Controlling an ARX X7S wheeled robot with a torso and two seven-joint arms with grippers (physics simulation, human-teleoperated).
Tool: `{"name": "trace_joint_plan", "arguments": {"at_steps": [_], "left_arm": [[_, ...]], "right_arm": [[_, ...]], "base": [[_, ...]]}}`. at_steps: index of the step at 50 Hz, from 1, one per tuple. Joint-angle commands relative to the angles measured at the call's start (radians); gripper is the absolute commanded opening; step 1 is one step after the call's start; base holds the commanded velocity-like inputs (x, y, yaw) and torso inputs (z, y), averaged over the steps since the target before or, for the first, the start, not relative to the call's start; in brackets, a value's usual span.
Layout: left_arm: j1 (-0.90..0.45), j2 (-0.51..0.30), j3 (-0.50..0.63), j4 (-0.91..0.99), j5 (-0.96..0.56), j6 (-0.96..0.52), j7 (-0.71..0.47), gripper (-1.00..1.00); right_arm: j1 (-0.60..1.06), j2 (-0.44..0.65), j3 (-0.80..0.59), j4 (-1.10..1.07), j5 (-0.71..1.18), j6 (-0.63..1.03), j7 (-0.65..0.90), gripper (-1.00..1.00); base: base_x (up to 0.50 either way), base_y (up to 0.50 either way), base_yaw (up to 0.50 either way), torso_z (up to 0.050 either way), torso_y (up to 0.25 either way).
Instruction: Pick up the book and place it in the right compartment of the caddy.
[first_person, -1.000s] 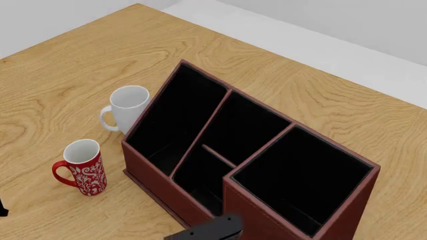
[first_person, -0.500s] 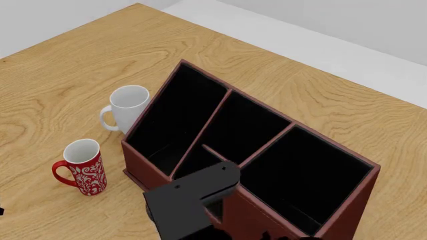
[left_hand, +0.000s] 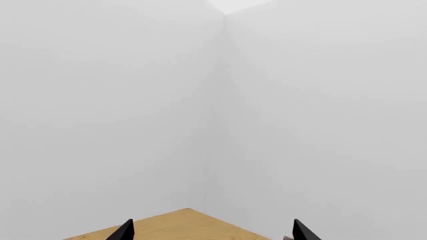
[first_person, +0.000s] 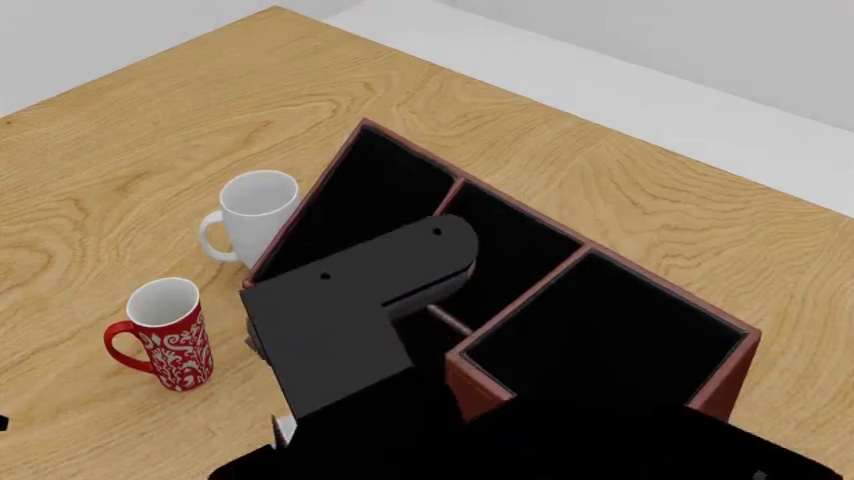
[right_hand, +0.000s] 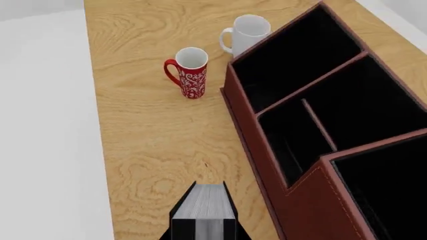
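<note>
Now — step: carrying; book held above worktop, not yet over target.
Right hand (right_hand: 203, 235): clamped on the book (right_hand: 203, 205) at lower centre of right wrist view; white page edges face the camera.
Left hand (left_hand: 210, 232): fingers spread wide, holding nothing, aimed at blank wall.
Book handling: stiff hardcover, thick, likely hefty; smooth covers could slip, so squeeze across both covers.
Caddy (first_person: 487, 385): reddish-brown leather-look, stitched edges, black lining, straight dividers.
Right compartment (first_person: 601, 350): centre right of head view, squarish, open.
Arm (first_person: 354, 310): matte black, hides caddy's middle sections.
Worktop (first_person: 160, 120): light wood grain.
Mugs: red patterned mug (first_person: 167, 335), white mug (first_person: 254, 217), glossy, at left.
</note>
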Motion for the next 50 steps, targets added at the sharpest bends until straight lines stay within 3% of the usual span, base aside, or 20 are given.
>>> {"name": "trace_joint_plan", "arguments": {"at_steps": [1, 27, 50], "left_arm": [[0.0, -0.002, -0.001, -0.004, -0.002, 0.003, -0.001, 1.0], [0.005, -0.009, -0.002, -0.003, -0.012, 0.012, 0.001, 1.0], [-0.003, -0.012, 0.005, -0.014, -0.016, 0.01, -0.002, 1.0]], "right_arm": [[0.127, 0.007, 0.044, 0.035, 0.052, 0.014, -0.024, -1.0], [0.331, -0.006, 0.042, 0.274, 0.133, 0.086, -0.117, -1.0], [0.524, 0.012, 0.014, 0.46, 0.214, 0.114, -0.084, -1.0]], "base": [[0.0, 0.0, 0.0, 0.0, 0.0], [0.0, 0.0, 0.0, 0.0, 0.001], [0.0, 0.0, 0.0, 0.001, 0.001]]}}
